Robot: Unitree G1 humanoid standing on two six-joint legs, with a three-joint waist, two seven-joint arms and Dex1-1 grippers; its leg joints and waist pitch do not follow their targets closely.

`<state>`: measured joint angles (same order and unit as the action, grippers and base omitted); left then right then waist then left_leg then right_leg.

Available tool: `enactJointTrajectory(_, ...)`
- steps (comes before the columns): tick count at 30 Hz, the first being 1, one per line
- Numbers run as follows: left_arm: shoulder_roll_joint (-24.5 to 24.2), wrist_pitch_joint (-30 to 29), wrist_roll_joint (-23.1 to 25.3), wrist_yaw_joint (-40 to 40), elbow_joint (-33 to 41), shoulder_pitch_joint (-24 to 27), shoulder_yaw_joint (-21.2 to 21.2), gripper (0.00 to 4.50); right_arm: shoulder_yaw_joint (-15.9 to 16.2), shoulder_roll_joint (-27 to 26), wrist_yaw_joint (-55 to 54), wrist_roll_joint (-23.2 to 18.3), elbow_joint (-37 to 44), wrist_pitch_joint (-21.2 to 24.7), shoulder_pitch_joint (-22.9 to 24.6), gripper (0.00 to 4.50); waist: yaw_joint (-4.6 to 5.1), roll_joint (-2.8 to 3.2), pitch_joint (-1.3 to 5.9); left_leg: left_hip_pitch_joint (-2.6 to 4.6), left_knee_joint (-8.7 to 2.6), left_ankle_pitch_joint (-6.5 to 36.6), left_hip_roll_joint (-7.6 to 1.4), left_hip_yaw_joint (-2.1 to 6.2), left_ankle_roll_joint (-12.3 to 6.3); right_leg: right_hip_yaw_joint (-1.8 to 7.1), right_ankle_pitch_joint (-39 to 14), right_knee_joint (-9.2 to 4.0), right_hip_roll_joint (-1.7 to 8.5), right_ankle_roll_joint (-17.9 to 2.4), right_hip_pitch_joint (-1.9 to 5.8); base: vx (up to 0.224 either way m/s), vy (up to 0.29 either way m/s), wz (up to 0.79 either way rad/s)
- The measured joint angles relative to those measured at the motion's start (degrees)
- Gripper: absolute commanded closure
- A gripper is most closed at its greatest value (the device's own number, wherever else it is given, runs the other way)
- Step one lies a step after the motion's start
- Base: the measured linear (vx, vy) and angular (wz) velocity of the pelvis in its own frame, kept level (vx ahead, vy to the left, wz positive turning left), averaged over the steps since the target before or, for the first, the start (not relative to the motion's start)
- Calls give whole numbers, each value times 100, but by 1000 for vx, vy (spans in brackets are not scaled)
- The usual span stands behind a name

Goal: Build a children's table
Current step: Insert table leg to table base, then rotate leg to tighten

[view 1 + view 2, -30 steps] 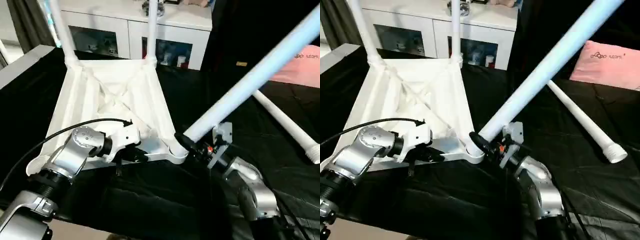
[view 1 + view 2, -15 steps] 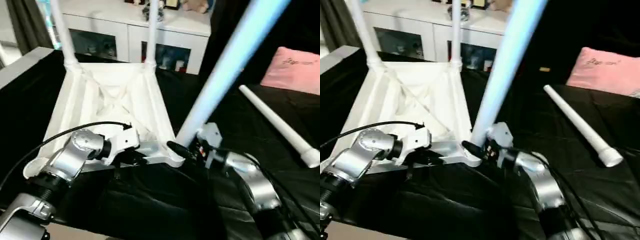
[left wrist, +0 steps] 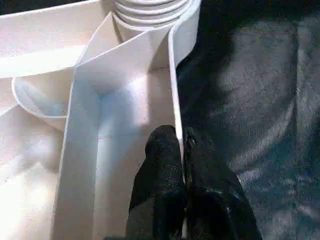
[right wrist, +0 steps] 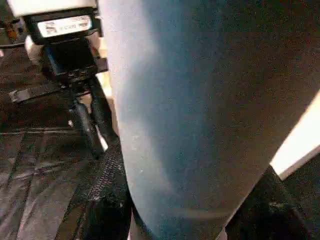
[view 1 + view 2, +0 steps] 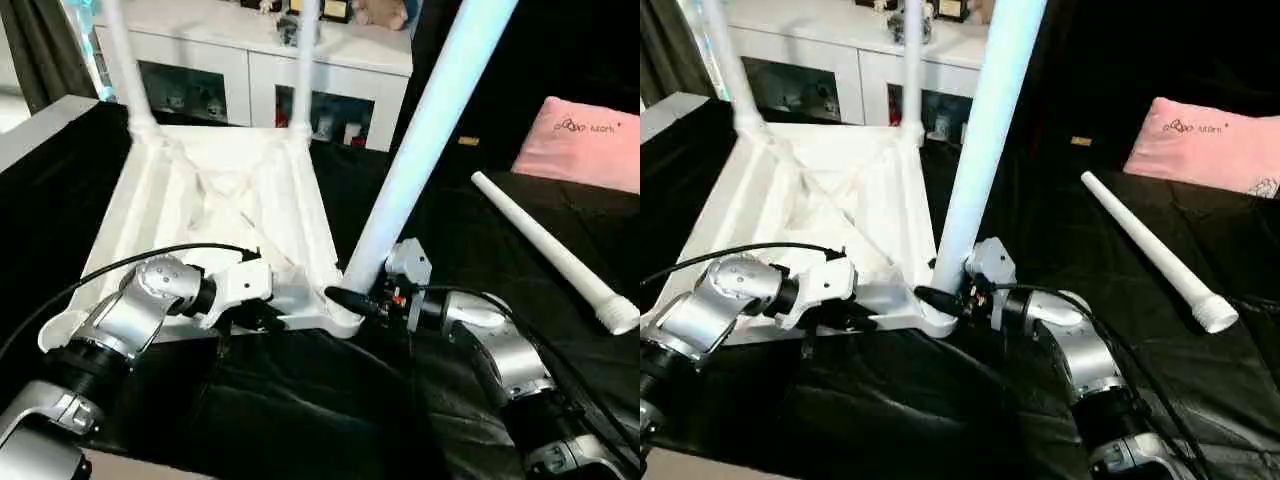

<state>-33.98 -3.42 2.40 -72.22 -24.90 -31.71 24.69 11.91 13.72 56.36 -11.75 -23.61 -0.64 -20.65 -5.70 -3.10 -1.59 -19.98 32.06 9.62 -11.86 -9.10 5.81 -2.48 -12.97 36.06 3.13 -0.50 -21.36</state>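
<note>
R gripper (image 5: 350,300) clamps the third leg (image 5: 420,150) low down, its foot at the near corner socket (image 5: 343,318) of the upturned tabletop (image 5: 220,210) — leg leans. L gripper (image 3: 182,150) pinches the near rim. Risk: tilt could jam the leg in the socket.

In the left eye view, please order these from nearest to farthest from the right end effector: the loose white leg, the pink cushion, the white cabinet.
1. Loose white tapered plastic tube leg, lying on its right.
2. Pink fabric cushion, farther right, behind.
3. White glass-doored cabinet, far behind, leftward.
</note>
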Motion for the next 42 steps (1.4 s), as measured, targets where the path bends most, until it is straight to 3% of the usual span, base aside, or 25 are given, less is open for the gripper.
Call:
enactJointTrajectory(9, -19, 233, 153, -353, -205, -238, 156, 450, 20, 67, 339, -108, 169, -7, 143, 257, -59, 38, 19, 2, -9, 1, -1, -1, -1, -6, -21, -18, 0, -9, 10, 0, 0, 0)
enactJointTrajectory(23, 64, 318, 197, -495, -505, -398, 169, 450, 46, 65, 405, -89, 213, -6, 175, 257, -89, 33, 23, 10, -27, 2, -1, -1, 0, -9, -34, -25, 0, -5, 35, 0, 0, 0)
enactJointTrajectory(26, 83, 52, 126, -429, -441, -273, -14, 450, 47, -94, 122, 29, 99, -73, 123, 257, -71, 32, 25, 22, -31, 1, -1, -3, 0, -8, -33, -20, 0, -7, 38, 0, 0, 0)
enactJointTrajectory(28, 127, -280, 78, -125, -250, -80, -211, 450, 24, -288, -350, 76, -92, -130, 16, 257, -37, 32, 19, 69, -32, 2, -1, -9, 1, -3, -41, -15, 1, 6, 44, 0, 0, 0)
enactJointTrajectory(36, 686, -2297, 25, 1403, 1525, 876, -844, 450, -481, -909, -2107, 134, -915, 36, -493, 257, 210, -110, -35, 88, -40, 2, -3, 23, 2, -51, -44, -76, 16, 13, 23, -18, 7, -7)
enactJointTrajectory(42, 1012, -3338, 168, 2103, 2157, 987, -939, 450, -530, -1270, -3013, 230, -1493, 34, -986, 257, 302, -133, -30, 80, -40, 2, -2, 23, 1, -56, -22, -86, 15, -17, -12, 0, 0, 0)
